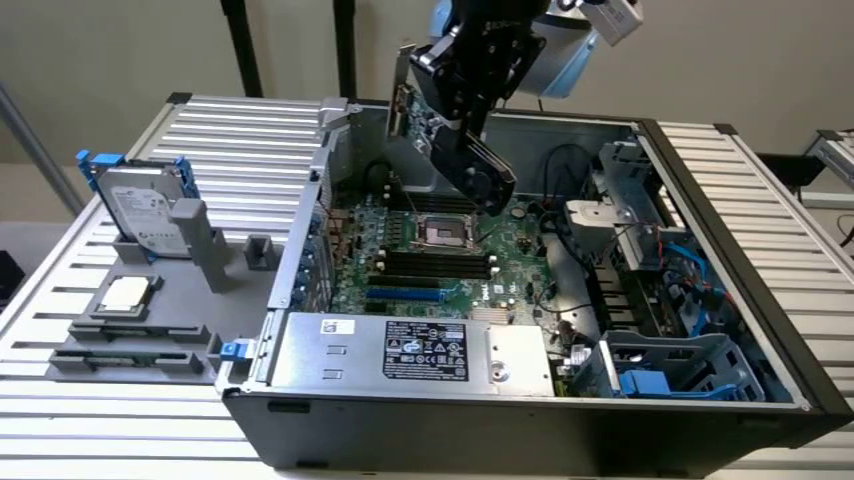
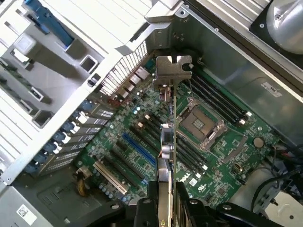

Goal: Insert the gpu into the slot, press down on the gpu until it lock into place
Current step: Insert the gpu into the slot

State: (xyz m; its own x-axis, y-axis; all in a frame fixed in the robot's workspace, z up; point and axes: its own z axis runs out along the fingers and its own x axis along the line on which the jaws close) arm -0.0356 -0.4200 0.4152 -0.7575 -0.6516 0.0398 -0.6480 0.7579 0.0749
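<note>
The gpu (image 1: 441,130) hangs tilted in the air above the far part of the open computer case, well above the motherboard. My gripper (image 1: 470,95) is shut on its upper edge. In the wrist view the gpu (image 2: 166,142) runs edge-on away from the camera, its silver metal bracket (image 2: 173,68) at the far end, and my gripper (image 2: 165,210) clamps it with a black finger on either side. The slot (image 1: 404,296), a bright-blue strip, lies on the green board near the power supply. In the wrist view the slot (image 2: 139,149) sits off to one side of the card, apart from it.
A silver labelled power-supply box (image 1: 400,350) fills the case's near side. The square CPU socket (image 1: 441,232) and black memory slots (image 1: 434,265) lie under the card. Cables and a blue drive cage (image 1: 667,370) sit at the exterior view's right. A grey fixture with a hard drive (image 1: 140,215) stands left.
</note>
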